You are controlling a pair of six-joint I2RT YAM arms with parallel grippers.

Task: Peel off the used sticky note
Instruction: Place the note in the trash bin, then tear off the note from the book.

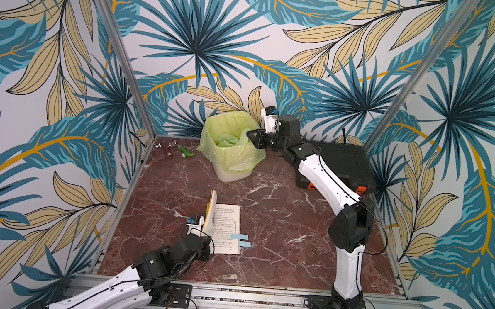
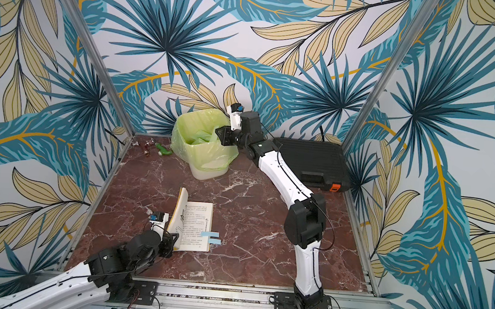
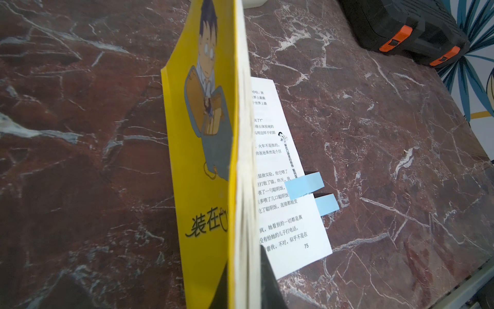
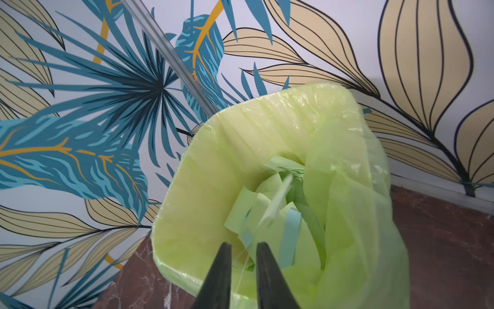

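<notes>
1. The right gripper (image 4: 244, 244) pointed into the bin (image 4: 187, 203), its two dark fingers (image 4: 219, 275) slightly apart with nothing between them.
2. A green liner (image 4: 355, 187) covered the bin's rim and hung down outside.
3. Green paper strips (image 4: 240, 211) and one blue strip (image 4: 290, 235) lay piled inside.
4. A pale, blurred note (image 4: 278, 200) showed above the pile.
5. Leaf-print wall (image 4: 80, 93), a metal post (image 4: 171, 56) and marble table (image 4: 441, 240) lay behind.

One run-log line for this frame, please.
left claw: shut on book | right claw: open over bin | blue sticky notes: two on page
</notes>
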